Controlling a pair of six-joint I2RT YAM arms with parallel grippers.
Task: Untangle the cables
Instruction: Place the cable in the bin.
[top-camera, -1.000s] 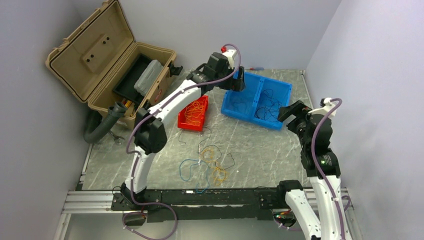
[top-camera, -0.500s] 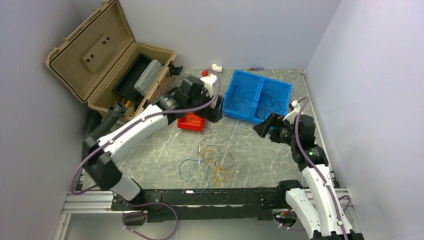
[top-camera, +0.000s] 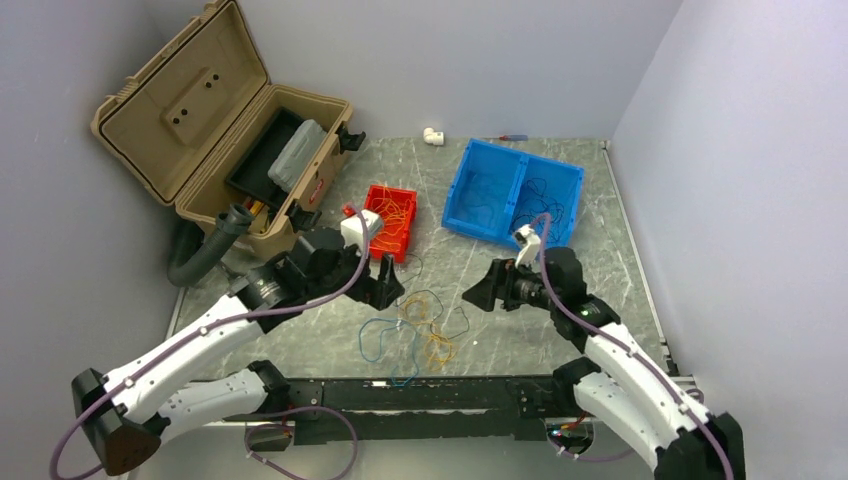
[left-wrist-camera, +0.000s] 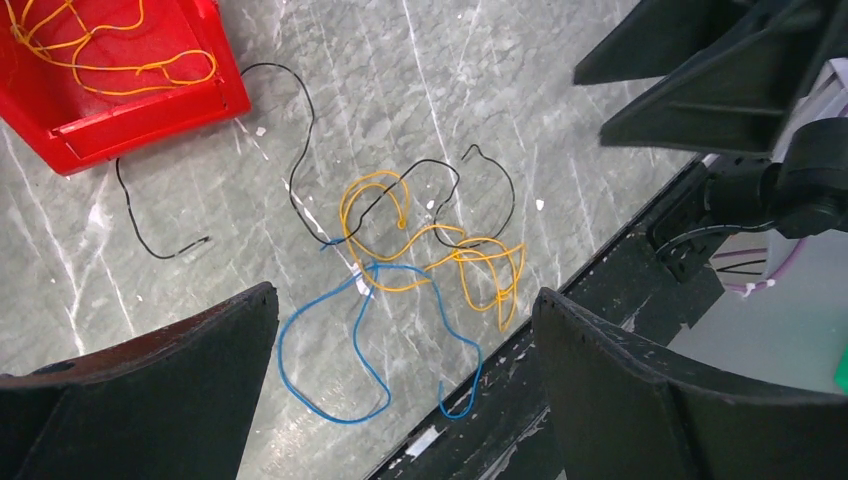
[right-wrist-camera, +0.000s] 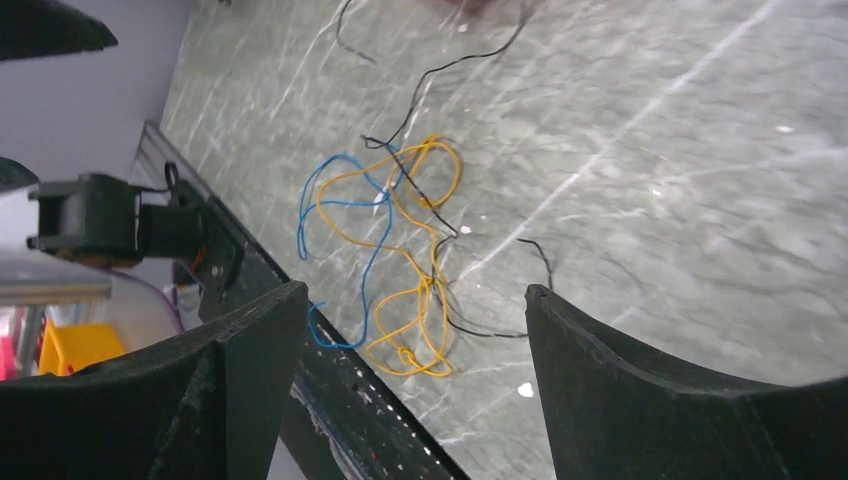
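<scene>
**Near edge.** The cables (top-camera: 415, 325) lie loose on the bench (top-camera: 450, 250), about midway along its near edge and just beyond the black rail that carries the arm bases. In the tangle, a blue loop sits nearest the edge on the left, with one end reaching the rail. Yellow-orange loops lie to its right. Thin black strands cross on the far side, and all three colours overlap at the middle.

**Pincers.** The left gripper (top-camera: 385, 280) is poised just beyond the tangle's left side with its jaws wide and nothing between them. Its wrist camera frames the cables (left-wrist-camera: 420, 260) below the left gripper (left-wrist-camera: 405, 310), with no wire touched. The right gripper (top-camera: 480, 292) hangs beside the tangle's right side. Its jaws also stand well apart and hold nothing. From its wrist, the cables (right-wrist-camera: 390, 250) show beneath the right gripper (right-wrist-camera: 415, 295), clear of both fingers. The tangle therefore lies between the two pincers and slightly nearer the edge.

**Mid bench.** One separate black wire (top-camera: 410, 262) lies just in front of a red bin (top-camera: 390, 190) that holds yellow-orange wire.

**Far side.** A blue two-compartment bin (top-camera: 462, 190) toward the far right corner holds dark wires (their number cannot be made out). An open tan toolbox (top-camera: 215, 130) stands at the far left corner.
</scene>
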